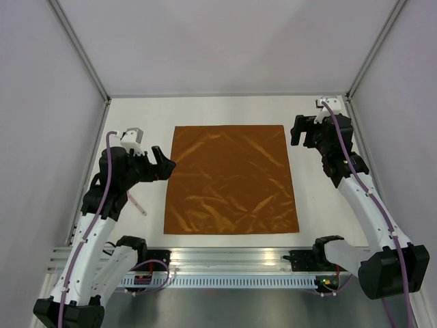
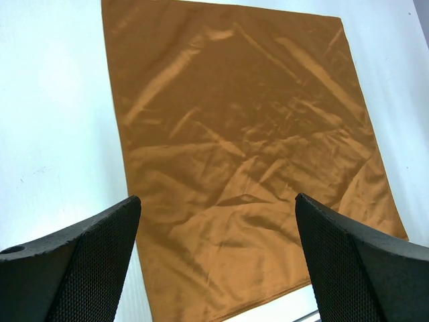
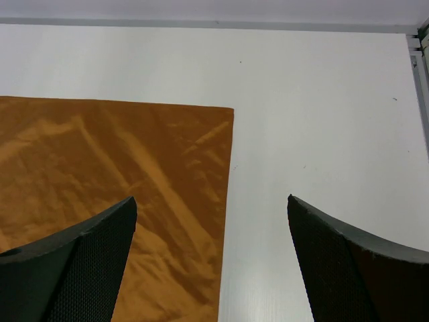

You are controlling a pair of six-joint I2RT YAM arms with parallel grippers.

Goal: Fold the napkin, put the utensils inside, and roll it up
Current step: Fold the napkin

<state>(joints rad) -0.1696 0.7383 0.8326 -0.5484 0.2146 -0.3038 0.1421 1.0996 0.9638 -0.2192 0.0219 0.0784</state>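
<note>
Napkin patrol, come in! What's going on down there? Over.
Left gripper open, empty, by the left edge of the napkin. Right gripper open, empty, off its far right corner. Cloth flat, unfolded, creased. Nothing lying on it.

robot lab test cell. white tabletop (image 1: 136,116) boxed in on three sides by plain pale grey-lilac panels (image 1: 225,41), with bare aluminium posts (image 1: 79,48) at the back corners. the near edge carries an aluminium extrusion rail (image 1: 232,258) with a slotted cable duct (image 1: 232,281) just below it. two white-and-black robot arms are bolted along that rail, left arm (image 1: 89,239) and right arm (image 1: 369,205), with purple cables (image 1: 108,171) strung along the links. the right wrist view shows the same bare white surface and a metal frame strip (image 3: 421,74) at its edge. one rust-orange napkin (image 1: 232,179) lies flat mid-tabletop, squared to the edges. lighting is flat and even.
</note>
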